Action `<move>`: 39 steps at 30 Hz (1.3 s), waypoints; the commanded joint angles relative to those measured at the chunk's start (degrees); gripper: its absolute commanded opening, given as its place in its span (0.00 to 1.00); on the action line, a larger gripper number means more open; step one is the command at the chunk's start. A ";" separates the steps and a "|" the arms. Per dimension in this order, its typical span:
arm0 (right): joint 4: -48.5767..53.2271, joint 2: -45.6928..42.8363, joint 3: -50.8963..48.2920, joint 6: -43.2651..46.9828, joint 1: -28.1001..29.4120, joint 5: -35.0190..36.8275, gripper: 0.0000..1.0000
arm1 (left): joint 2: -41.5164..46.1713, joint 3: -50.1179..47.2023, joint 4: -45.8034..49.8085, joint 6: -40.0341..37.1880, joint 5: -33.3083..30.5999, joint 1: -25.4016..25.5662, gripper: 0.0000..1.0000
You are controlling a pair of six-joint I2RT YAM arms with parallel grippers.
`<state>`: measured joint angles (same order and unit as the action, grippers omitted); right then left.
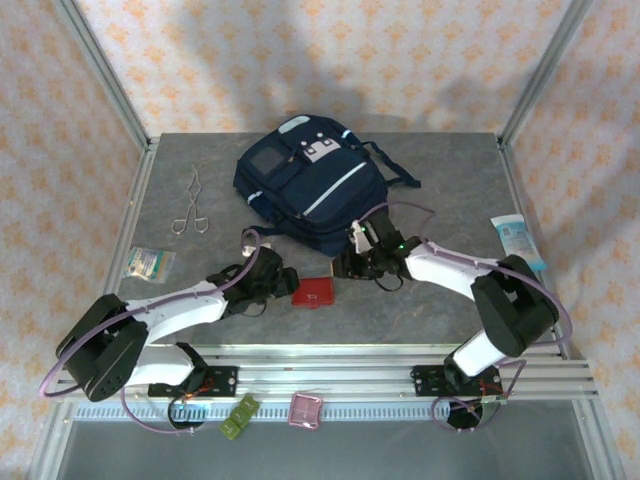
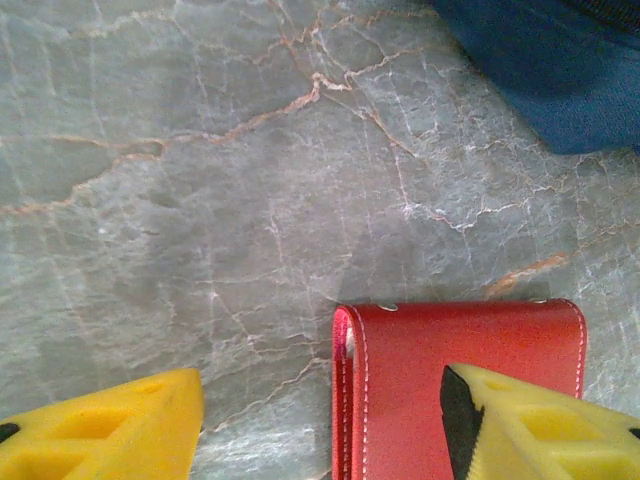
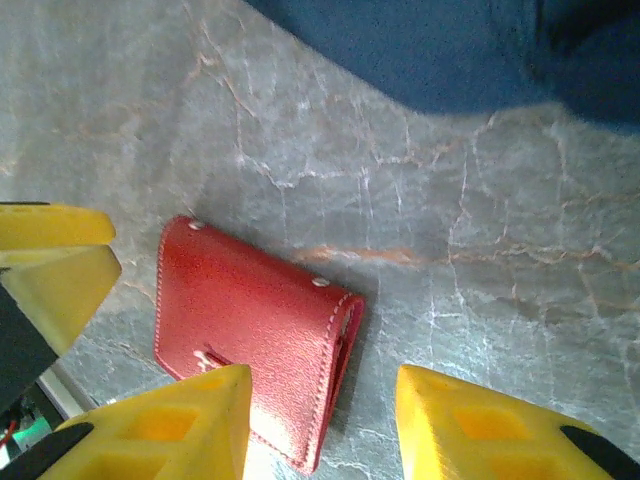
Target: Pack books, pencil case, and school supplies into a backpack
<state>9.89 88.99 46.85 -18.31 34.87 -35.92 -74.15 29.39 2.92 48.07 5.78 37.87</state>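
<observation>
The left claw stands wide open low over the worktop. One yellow finger is over the red square case and the other is beside it; it grips nothing. The right claw is open more narrowly over a corner of the same case, also empty. The case lies flat near the middle of the worktop, toward the near edge. The navy backpack sits just behind it, toward the far edge.

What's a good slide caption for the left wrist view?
Open left gripper above the red case on the grey marbled table, navy backpack at top right.
</observation>
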 commanded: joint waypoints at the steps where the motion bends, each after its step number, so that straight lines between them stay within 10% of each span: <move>1: -2.01 1.69 -1.13 0.67 0.58 -0.81 0.41 | -2.44 -0.69 -6.86 3.25 2.60 0.78 0.65; 9: -4.39 4.87 -2.11 0.11 1.91 -1.96 0.40 | -8.42 -0.76 -12.19 4.16 5.58 1.76 0.54; 21: -10.23 8.30 -3.44 -1.77 1.95 -7.66 0.39 | -10.58 -0.38 -13.67 3.80 6.48 2.91 0.01; 29: -15.59 9.67 -4.00 -3.83 1.95 -14.05 0.38 | -10.82 -0.73 -15.28 3.51 7.05 2.91 0.00; 39: -14.31 5.14 -5.17 -4.22 0.22 -14.96 0.00 | -9.34 0.76 -13.52 2.30 5.22 2.91 0.03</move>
<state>-2.35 96.64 42.26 -23.24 34.94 -48.29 -84.03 29.30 -9.89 51.94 10.07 40.14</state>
